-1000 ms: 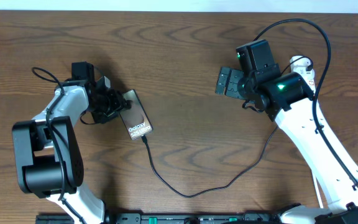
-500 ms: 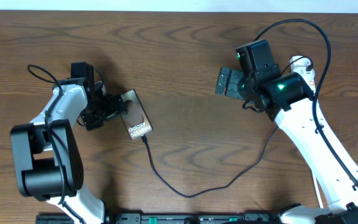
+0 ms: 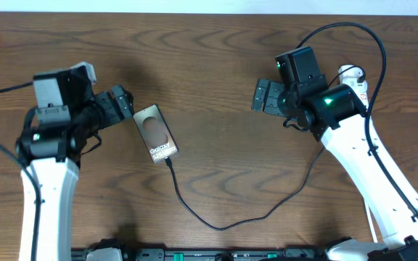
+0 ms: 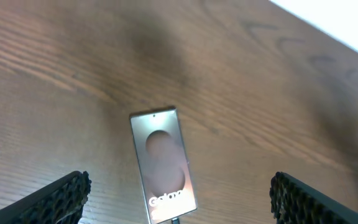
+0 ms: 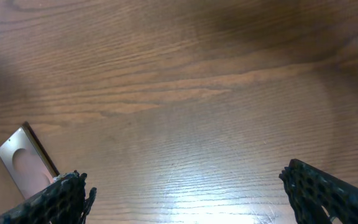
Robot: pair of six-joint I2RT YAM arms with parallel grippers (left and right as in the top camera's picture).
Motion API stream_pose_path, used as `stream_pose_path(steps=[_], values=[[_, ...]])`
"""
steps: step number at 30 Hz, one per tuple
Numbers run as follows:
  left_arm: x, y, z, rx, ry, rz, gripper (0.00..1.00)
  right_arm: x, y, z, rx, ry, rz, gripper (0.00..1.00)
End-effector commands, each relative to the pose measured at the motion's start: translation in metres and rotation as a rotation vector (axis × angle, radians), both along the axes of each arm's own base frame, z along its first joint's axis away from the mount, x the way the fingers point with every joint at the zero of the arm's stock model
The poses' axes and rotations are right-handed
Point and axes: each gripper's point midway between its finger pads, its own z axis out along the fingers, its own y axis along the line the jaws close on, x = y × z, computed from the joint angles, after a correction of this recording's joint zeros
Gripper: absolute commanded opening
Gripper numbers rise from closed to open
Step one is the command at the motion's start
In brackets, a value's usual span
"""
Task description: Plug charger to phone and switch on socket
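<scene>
- Overhead view: the phone [image 3: 156, 133] lies flat, left of the bench's [image 3: 216, 51] middle. Its lettered end faces the near edge.
- The charger [image 3: 216, 226] meets that near end, loops toward the near edge, then climbs to the right under the right arm. It looks plugged in, though how fully it is seated cannot be told.
- By that reading, the step in hand is the switch on the socket [image 3: 351, 75]. The socket is the white strip near the right edge, mostly hidden behind the right arm.
- The left gripper [image 3: 125, 105] hangs beside the phone's far end with its jaws spread wide and holding nothing. It is best left off the phone, since a nudge could work the plug loose.
- The right gripper [image 3: 265, 96] is also wide open and empty, and points toward the bench's middle, away from the socket. It is the nearer arm, so it should turn back toward the right edge.
- A single fingertip, or the jaws brought together, would press the red switch more cleanly than spread fingers.
- Press straight down so the light strip does not slide or tip.
- Watch the cable beneath the right arm, because catching it could tug the phone.
</scene>
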Motion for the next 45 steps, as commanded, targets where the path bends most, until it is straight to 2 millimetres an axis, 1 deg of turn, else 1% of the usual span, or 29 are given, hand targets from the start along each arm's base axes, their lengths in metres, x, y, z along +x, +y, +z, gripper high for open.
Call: stream_pose_path(steps=[1, 5, 7, 11, 13, 14, 15, 16, 17, 18, 19, 20, 22, 23, 24, 25, 26, 27, 29, 30, 31, 32, 33, 34, 35, 36, 39, 42, 45], values=[[-0.004, -0.001, 0.02, 0.007, -0.06, -0.008, 0.94, 0.001, -0.002, 0.007, -0.01, -0.022, 0.0, 0.99], [-0.004, -0.001, 0.02, 0.007, -0.059, -0.009, 0.95, 0.0, -0.002, 0.007, -0.019, -0.019, 0.016, 0.99], [-0.004, -0.001, 0.019, 0.006, -0.056, -0.008, 0.94, 0.0, -0.002, 0.011, -0.027, -0.031, 0.051, 0.99], [-0.004, -0.001, 0.019, 0.006, -0.054, -0.008, 0.94, 0.003, -0.003, 0.036, 0.035, -0.047, 0.141, 0.99], [-0.004, -0.001, 0.018, 0.006, -0.053, -0.009, 0.94, 0.004, -0.013, 0.052, 0.086, -0.046, 0.172, 0.99], [-0.004, -0.001, 0.018, 0.006, -0.053, -0.009, 0.94, 0.004, -0.021, 0.061, 0.108, -0.047, 0.181, 0.99], [-0.004, -0.001, 0.018, 0.006, -0.052, -0.009, 0.94, 0.003, -0.031, 0.07, 0.123, -0.05, 0.183, 0.99], [-0.004, -0.001, 0.018, 0.006, -0.052, -0.008, 0.94, 0.003, -0.054, 0.085, 0.139, -0.062, 0.168, 0.99], [-0.004, -0.001, 0.018, 0.006, -0.052, -0.008, 0.94, 0.003, -0.071, 0.093, 0.14, -0.072, 0.147, 0.99], [-0.004, -0.001, 0.018, 0.006, -0.051, -0.008, 0.94, 0.003, -0.093, 0.102, 0.136, -0.084, 0.111, 0.99], [-0.004, -0.001, 0.018, 0.006, -0.05, -0.008, 0.94, 0.003, -0.112, 0.108, 0.131, -0.096, 0.077, 0.99], [-0.004, -0.001, 0.018, 0.006, -0.051, -0.009, 0.94, 0.002, -0.138, 0.115, 0.127, -0.116, 0.034, 0.99], [-0.004, -0.001, 0.018, 0.006, -0.051, -0.009, 0.95, 0.0, -0.174, 0.121, 0.122, -0.147, -0.016, 0.99], [-0.004, -0.001, 0.018, 0.006, -0.05, -0.008, 0.94, -0.002, -0.188, 0.121, 0.115, -0.155, -0.036, 0.99], [-0.004, -0.001, 0.018, 0.006, -0.05, -0.008, 0.94, -0.006, -0.22, 0.116, 0.099, -0.152, -0.09, 0.99], [-0.004, -0.001, 0.018, 0.006, -0.05, -0.008, 0.94, -0.009, -0.239, 0.111, 0.092, -0.142, -0.119, 0.99], [-0.004, -0.001, 0.018, 0.006, -0.05, -0.008, 0.95, -0.01, -0.25, 0.106, 0.09, -0.133, -0.131, 0.99], [-0.004, -0.001, 0.018, 0.006, -0.05, -0.008, 0.94, -0.011, -0.264, 0.098, 0.094, -0.117, -0.137, 0.99], [-0.004, -0.001, 0.018, 0.006, -0.05, -0.008, 0.95, -0.011, -0.284, 0.079, 0.119, -0.081, -0.135, 0.99], [-0.004, -0.001, 0.018, 0.006, -0.05, -0.008, 0.94, -0.007, -0.292, 0.067, 0.141, -0.066, -0.119, 0.99], [-0.004, -0.001, 0.018, 0.006, -0.05, -0.008, 0.94, -0.001, -0.296, 0.05, 0.169, -0.051, -0.066, 0.99], [-0.004, -0.001, 0.018, 0.006, -0.05, -0.008, 0.94, 0.002, -0.298, 0.042, 0.181, -0.042, -0.045, 0.99], [-0.004, -0.001, 0.018, 0.006, -0.051, -0.009, 0.94, 0.009, -0.299, 0.022, 0.204, -0.014, -0.003, 0.99], [-0.004, -0.001, 0.018, 0.006, -0.05, -0.008, 0.94, 0.013, -0.3, 0.008, 0.22, 0.006, 0.024, 0.99], [-0.004, -0.001, 0.018, 0.006, -0.05, -0.008, 0.95, 0.016, -0.299, 0.0, 0.231, 0.02, 0.036, 0.99], [-0.004, -0.001, 0.018, 0.006, -0.05, -0.008, 0.94, 0.021, -0.297, -0.016, 0.257, 0.038, 0.071, 0.99], [-0.004, -0.001, 0.018, 0.006, -0.05, -0.008, 0.94, 0.033, -0.286, -0.048, 0.321, 0.058, 0.169, 0.99], [-0.004, -0.001, 0.018, 0.006, -0.051, -0.008, 0.94, 0.043, -0.272, -0.066, 0.366, 0.053, 0.247, 0.99], [-0.004, -0.001, 0.017, 0.006, -0.049, -0.008, 0.95, 0.053, -0.261, -0.074, 0.363, 0.04, 0.298, 0.99]])
